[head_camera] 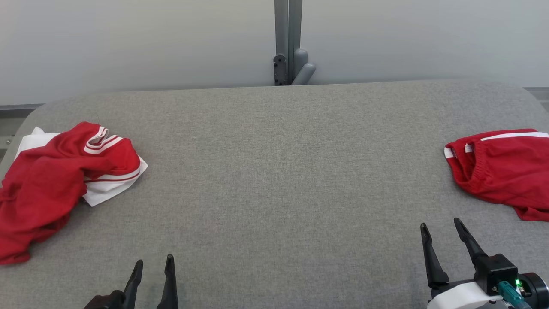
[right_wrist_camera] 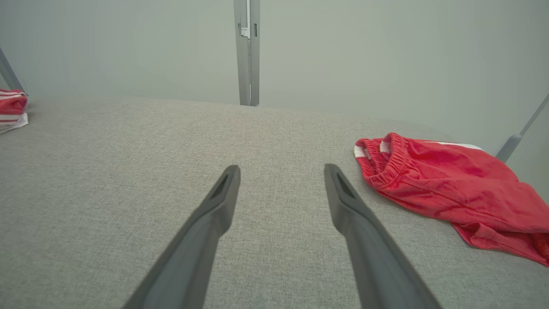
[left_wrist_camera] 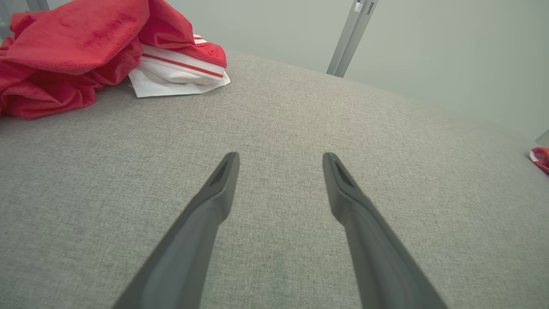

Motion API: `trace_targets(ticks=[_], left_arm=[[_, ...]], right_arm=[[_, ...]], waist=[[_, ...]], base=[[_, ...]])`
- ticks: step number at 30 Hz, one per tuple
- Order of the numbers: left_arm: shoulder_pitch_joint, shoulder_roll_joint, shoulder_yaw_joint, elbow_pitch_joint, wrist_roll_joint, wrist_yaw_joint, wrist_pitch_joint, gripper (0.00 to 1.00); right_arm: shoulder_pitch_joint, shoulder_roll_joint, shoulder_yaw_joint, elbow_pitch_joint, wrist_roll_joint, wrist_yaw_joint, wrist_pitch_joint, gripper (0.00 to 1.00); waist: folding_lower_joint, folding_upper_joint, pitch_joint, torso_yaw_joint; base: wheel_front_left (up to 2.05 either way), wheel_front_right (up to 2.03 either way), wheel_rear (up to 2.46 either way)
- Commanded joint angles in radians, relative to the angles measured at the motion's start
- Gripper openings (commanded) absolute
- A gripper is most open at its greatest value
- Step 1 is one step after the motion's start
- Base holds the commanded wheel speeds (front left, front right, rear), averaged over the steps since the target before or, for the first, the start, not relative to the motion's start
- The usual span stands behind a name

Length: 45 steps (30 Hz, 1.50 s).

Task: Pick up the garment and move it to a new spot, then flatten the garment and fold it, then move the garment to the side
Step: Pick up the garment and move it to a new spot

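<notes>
A crumpled red garment with white stripes (head_camera: 51,176) lies in a heap at the left edge of the grey table (head_camera: 279,171), partly over a folded white and red piece (head_camera: 113,184); the left wrist view shows the heap (left_wrist_camera: 73,47) at its top left. A second red garment with an elastic waistband (head_camera: 502,169) lies at the right edge, seen flat in the right wrist view (right_wrist_camera: 446,184). My left gripper (head_camera: 154,264) hovers open at the lower left, well short of the heap. My right gripper (head_camera: 441,225) is open at the lower right, just in front of the second garment. Both hold nothing.
A grey post with a bracket (head_camera: 288,43) stands behind the table's far edge against a pale wall. The table's rounded corners fall away at far left and far right. A wide stretch of bare cloth-covered surface lies between the two garments.
</notes>
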Motion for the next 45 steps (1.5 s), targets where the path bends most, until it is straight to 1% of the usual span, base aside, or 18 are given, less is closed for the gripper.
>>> trace_targets(ticks=[1,37,41,45], left_arm=[[0.009,0.002,0.005,-0.003,-0.004,0.001,0.0,1.0],[0.006,0.001,0.002,-0.025,0.002,-0.004,0.0,1.0],[0.001,0.002,-0.003,-0.024,0.002,-0.003,0.0,1.0],[-0.013,0.002,-0.012,-0.026,0.007,0.001,0.0,1.0]], right_arm=[[-0.004,-0.003,-0.002,0.002,0.006,-0.001,-0.003,1.0],[0.002,-0.003,0.008,0.027,0.033,-0.001,-0.003,1.0],[0.005,-0.003,0.004,0.028,0.029,-0.001,-0.003,1.0],[0.013,-0.003,-0.005,0.025,0.03,-0.001,-0.003,1.0]], waist=[[0.0,0.0102,0.001,0.004],[0.0,0.0102,-0.003,0.026],[0.0,0.0102,-0.002,0.041],[0.0,0.0102,-0.001,0.095]], base=[[0.0,0.0,0.0],[0.0,0.0,0.0],[0.0,0.0,0.0],[0.0,0.0,0.0]])
